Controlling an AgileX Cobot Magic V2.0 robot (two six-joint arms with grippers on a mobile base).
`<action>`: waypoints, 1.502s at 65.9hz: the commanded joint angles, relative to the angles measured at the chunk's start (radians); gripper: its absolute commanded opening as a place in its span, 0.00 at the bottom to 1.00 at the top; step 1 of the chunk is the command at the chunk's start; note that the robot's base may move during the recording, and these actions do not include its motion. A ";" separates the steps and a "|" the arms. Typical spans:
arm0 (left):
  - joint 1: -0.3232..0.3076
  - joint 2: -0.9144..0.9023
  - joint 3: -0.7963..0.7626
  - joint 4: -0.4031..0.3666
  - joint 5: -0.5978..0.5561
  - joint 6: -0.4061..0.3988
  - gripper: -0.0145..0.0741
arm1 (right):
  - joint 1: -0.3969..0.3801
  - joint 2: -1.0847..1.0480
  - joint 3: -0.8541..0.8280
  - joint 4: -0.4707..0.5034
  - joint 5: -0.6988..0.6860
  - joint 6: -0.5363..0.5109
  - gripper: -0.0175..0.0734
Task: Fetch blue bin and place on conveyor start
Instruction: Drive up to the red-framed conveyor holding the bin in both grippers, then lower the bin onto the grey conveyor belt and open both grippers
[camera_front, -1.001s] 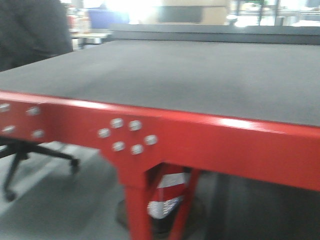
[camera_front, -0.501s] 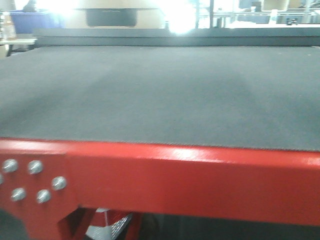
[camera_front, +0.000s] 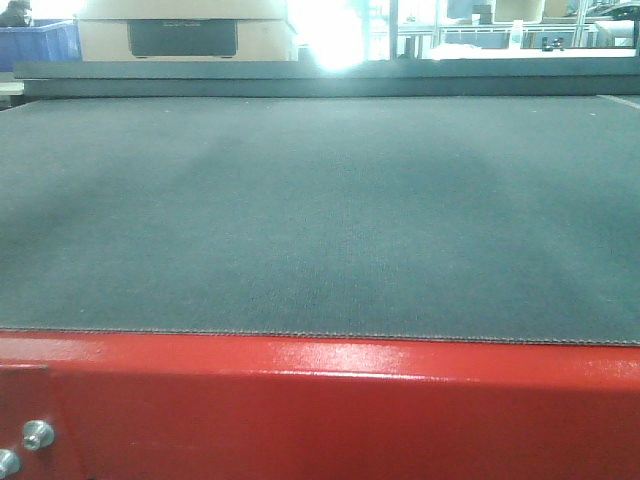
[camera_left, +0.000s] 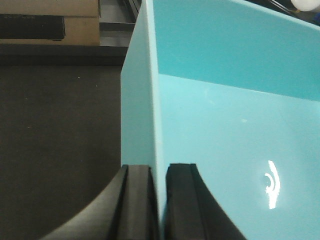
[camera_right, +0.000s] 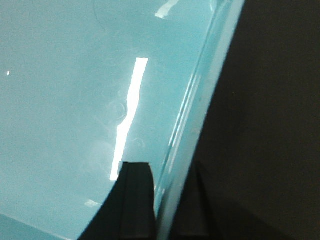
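Observation:
The conveyor start fills the front view: a wide dark grey belt edged by a glossy red frame with silver bolts at the lower left. The blue bin, a pale aqua tub, shows only in the wrist views. My left gripper is shut on the bin's left wall, one finger outside, one inside. My right gripper is shut on the bin's right wall, one finger inside, one outside. The bin's inside is empty. Dark belt lies beside the bin in both wrist views.
Beyond the belt's far end stand a cardboard box, a dark blue crate at the far left and shelving at the back right, under strong glare. The box also shows in the left wrist view.
The front view has swung and closed in on the conveyor: the red frame has dropped to the bottom edge, the bolts slid left, and the leg and office chair have left the view.

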 joint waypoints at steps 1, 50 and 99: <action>0.001 -0.012 -0.011 0.000 -0.071 0.002 0.04 | -0.003 -0.007 -0.008 -0.032 -0.015 -0.036 0.03; 0.001 -0.012 -0.011 0.000 -0.071 0.002 0.04 | -0.003 -0.007 -0.008 -0.032 -0.015 -0.036 0.03; 0.001 0.027 0.017 -0.021 0.097 0.002 0.04 | -0.013 0.021 -0.008 -0.091 -0.044 -0.036 0.03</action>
